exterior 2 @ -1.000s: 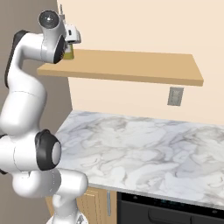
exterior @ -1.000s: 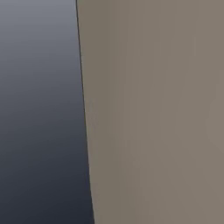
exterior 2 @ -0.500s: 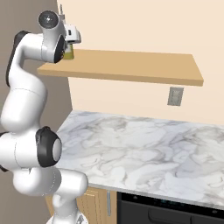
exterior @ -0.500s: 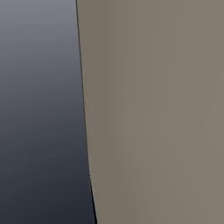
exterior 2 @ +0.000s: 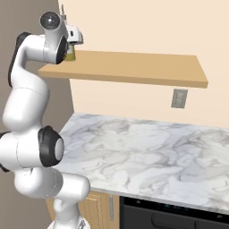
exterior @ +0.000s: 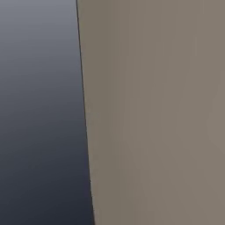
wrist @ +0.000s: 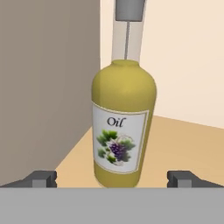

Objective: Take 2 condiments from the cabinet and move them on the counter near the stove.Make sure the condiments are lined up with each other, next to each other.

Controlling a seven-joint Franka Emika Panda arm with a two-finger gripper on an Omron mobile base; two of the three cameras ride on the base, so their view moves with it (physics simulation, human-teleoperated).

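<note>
An oil bottle [wrist: 124, 127] stands upright on the left end of the wall shelf [exterior 2: 134, 67], beside the side wall [wrist: 48, 87]. The fingers [wrist: 43, 178] sit wide apart on either side of its base. Below the shelf lies the tabletop [exterior 2: 147, 156], with a black appliance under its front edge.

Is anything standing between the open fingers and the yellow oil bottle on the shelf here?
Nothing visible. In the hand view the yellow oil bottle stands upright on the wooden shelf, centred ahead of the gripper, whose fingertips sit apart on either side.
</note>
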